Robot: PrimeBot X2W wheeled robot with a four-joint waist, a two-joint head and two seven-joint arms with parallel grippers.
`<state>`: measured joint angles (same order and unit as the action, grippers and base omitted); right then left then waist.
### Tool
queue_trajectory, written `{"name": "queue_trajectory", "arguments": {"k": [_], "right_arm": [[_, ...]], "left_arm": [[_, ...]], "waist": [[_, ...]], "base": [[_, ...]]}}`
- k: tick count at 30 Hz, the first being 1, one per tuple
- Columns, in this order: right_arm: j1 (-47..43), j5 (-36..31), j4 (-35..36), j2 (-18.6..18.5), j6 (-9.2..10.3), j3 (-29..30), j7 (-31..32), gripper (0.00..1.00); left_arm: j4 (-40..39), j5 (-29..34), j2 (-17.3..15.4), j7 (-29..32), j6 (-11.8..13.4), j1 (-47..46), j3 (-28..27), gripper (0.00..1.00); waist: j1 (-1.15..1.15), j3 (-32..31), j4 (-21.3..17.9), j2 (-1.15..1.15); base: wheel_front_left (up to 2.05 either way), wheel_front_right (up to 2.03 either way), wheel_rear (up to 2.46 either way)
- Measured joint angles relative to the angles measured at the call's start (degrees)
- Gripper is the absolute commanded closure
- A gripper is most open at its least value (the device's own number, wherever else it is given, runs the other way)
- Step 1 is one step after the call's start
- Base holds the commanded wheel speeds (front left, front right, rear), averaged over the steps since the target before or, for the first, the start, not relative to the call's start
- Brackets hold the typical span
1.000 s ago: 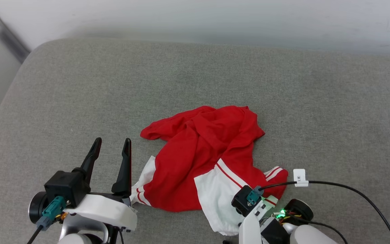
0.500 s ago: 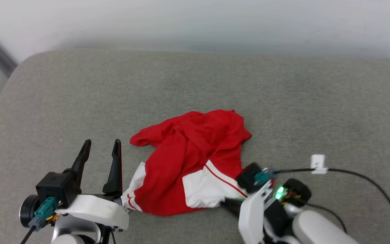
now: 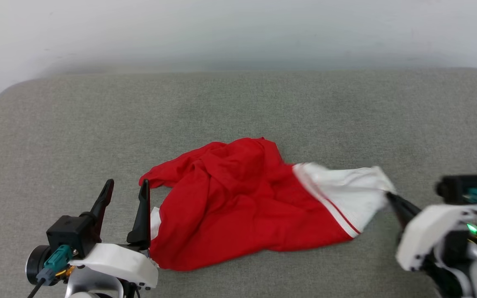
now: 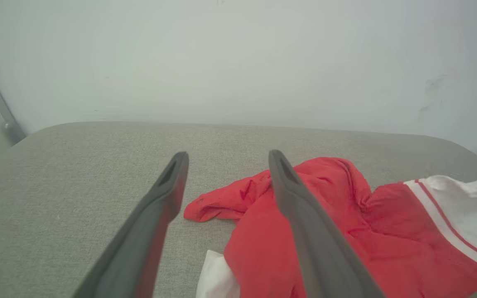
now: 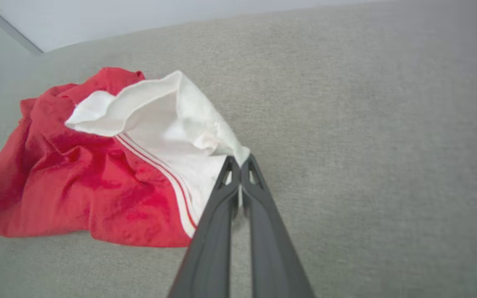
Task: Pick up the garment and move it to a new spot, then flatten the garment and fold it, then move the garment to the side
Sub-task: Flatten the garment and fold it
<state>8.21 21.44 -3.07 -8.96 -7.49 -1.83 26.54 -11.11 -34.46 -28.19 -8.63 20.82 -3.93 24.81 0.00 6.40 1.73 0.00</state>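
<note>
Since half a second ago the right gripper (image 3: 389,196) has swung out to the robot's right, and the white sleeve (image 3: 342,186) that lay folded at the near side of the heap is now drawn out sideways with it (the head camera has shifted as well, so the whole scene sits differently). The crumpled red jersey shirt (image 3: 238,207) with white, red-striped short sleeves lies near the middle of the wide grey woven-fabric cushion (image 3: 263,107), its red body bunched in folds. The pulled sleeve is stretched toward the right.

In the right wrist view the right gripper (image 5: 238,161) has its two long dark fingers pressed together on the edge of that sleeve (image 5: 164,120), with the red body (image 5: 77,178) lying beyond on the cushion.

The left gripper (image 3: 126,184) hovers just beside the shirt's left edge, fingers spread apart and holding nothing. In the left wrist view (image 4: 226,157) bare cushion and part of the shirt show between its fingers, the rest of the shirt (image 4: 346,231) lying to the right. A plain pale wall (image 3: 222,33) rises behind the cushion.
</note>
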Motion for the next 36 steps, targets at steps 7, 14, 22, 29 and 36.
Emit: {"name": "queue_trajectory", "arguments": {"k": [7,14,22,29,36], "right_arm": [[-6.0,-1.5,-2.2,3.4,-0.01,17.3,0.9,1.00],[-8.0,-2.5,-7.1,4.7,-0.01,23.6,0.0,1.00],[-6.8,-4.3,-6.7,5.2,0.00,19.6,-11.9,0.00],[-6.8,-7.6,-3.3,5.3,0.00,14.9,-23.1,0.00],[-9.0,-9.8,2.6,5.4,0.00,9.4,-25.6,0.00]], "left_arm": [[0.4,-0.2,-0.3,0.4,-0.1,0.0,0.1,0.00],[1.1,-0.5,-0.6,0.5,-0.2,0.0,0.1,0.00],[2.1,-0.7,-0.7,0.5,-0.6,0.1,0.4,0.00],[2.8,-1.1,-0.8,0.6,-0.3,1.7,0.7,0.00],[2.5,-1.2,-1.6,2.0,0.4,3.0,1.2,0.00]], "waist": [[0.00,0.7,-0.6,0.00],[0.00,1.4,-1.1,0.00],[0.00,0.7,-1.6,0.00],[0.00,-1.7,-1.7,0.00],[0.00,-3.9,-2.0,0.00]], "base": [[0.00,0.00,0.00],[0.00,0.00,0.00],[0.00,0.00,0.00],[0.00,0.00,0.00],[0.00,0.00,0.00]]}}
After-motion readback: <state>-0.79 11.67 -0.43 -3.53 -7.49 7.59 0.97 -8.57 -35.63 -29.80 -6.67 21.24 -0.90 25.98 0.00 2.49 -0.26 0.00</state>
